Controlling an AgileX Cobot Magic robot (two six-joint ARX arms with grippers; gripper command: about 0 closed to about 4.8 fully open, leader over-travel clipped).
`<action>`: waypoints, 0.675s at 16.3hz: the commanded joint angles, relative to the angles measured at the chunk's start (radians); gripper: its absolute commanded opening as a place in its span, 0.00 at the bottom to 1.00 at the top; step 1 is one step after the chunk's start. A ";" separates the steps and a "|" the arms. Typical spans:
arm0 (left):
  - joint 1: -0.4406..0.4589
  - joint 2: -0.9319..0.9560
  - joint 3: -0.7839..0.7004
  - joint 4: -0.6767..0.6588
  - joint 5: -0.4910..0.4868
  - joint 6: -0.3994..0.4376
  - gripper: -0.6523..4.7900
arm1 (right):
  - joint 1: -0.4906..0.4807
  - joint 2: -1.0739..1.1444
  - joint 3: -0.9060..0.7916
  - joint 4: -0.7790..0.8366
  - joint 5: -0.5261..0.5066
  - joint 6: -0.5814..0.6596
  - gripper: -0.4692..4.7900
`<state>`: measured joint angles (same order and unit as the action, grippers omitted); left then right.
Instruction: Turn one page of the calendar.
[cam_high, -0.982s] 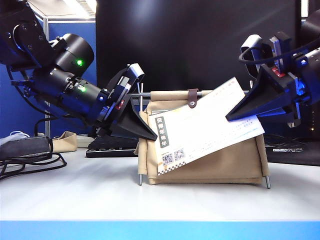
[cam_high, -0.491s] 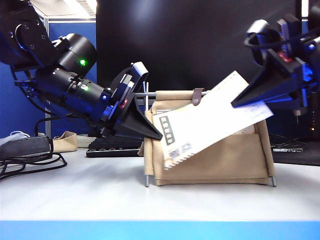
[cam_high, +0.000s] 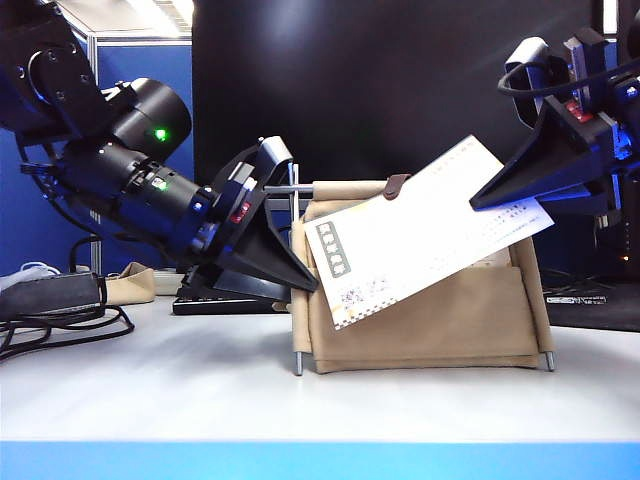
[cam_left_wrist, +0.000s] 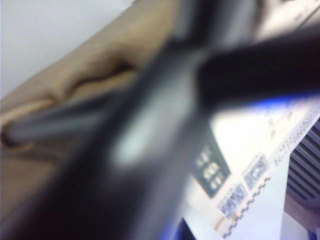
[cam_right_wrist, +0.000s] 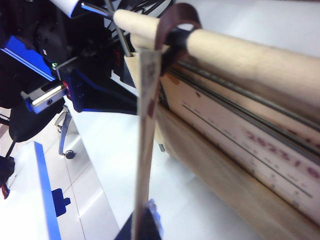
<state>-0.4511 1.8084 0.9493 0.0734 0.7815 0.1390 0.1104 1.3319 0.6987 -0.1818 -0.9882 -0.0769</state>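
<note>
- One calendar (cam_high: 430, 330) – a beige canvas stand on the table.
- One page (cam_high: 420, 235) lifted out, tilted, its high end toward 2 o'clock in the exterior view.
- Two QR codes (cam_left_wrist: 245, 185) on that page, side by side.
- One brown leather strap (cam_high: 397, 185) at the stand's 12 o'clock edge.
- Two thin metal legs show, at 7 and 5 o'clock of the stand.
- Two grippers: left gripper (cam_high: 300, 275) at the stand's 9 o'clock, right gripper (cam_high: 490, 200) at 2 o'clock.
- One black keyboard (cam_high: 225, 297) behind.
</note>
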 joint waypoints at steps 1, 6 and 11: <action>-0.003 -0.002 -0.001 -0.009 -0.018 0.007 0.20 | 0.000 -0.005 0.003 0.023 -0.010 -0.001 0.09; -0.003 -0.002 -0.001 -0.006 -0.014 0.007 0.11 | -0.001 -0.005 0.003 0.072 -0.072 0.074 0.09; -0.003 -0.002 -0.001 -0.008 -0.014 0.007 0.11 | -0.011 -0.015 0.004 0.286 -0.140 0.269 0.09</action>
<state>-0.4526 1.8046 0.9501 0.0856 0.7753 0.1425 0.1028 1.3293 0.6987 0.0265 -1.1187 0.1467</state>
